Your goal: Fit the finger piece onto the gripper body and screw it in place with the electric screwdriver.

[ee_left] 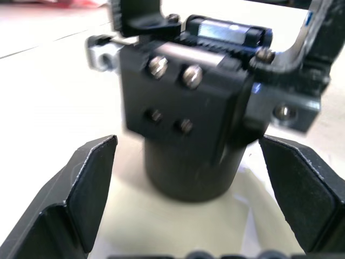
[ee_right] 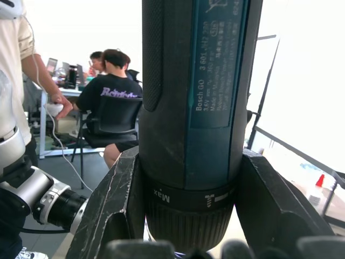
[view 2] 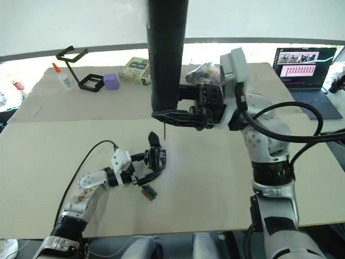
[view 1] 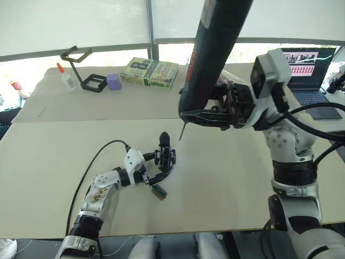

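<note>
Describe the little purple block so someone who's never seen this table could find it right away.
Look to the far left part of the big tan table, near the windows. There a green book lies flat; just left of it sits the purple block, against a black wire stand. It is the only purple thing there, a small cube.

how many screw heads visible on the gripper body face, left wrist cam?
4: two large upper ones and two small lower ones on the gripper body. Other faces may hide more.
</note>
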